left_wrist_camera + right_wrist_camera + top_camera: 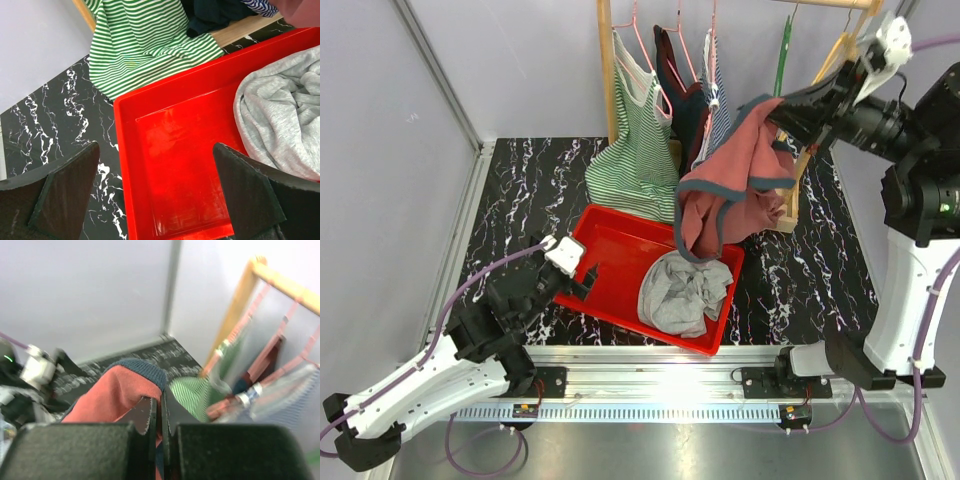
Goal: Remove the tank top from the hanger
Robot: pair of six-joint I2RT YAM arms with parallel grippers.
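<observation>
A salmon tank top [730,175] with navy trim hangs bunched in the air above the right end of the red tray [610,250]. My right gripper [782,108] is shut on its upper edge, just in front of the rack. In the right wrist view the fabric [115,390] is pinched between the closed jaws of that gripper [161,402]. A bare green hanger [784,52] hangs on the rail behind it. My left gripper [582,272] is low at the tray's left edge, open [156,150], holding nothing.
A grey garment [685,290] lies crumpled in the tray [170,145]. A green striped top [638,150], a dark garment [680,100] and a blue-striped top [718,100] hang on the wooden rack [607,70]. Walls close the left and back.
</observation>
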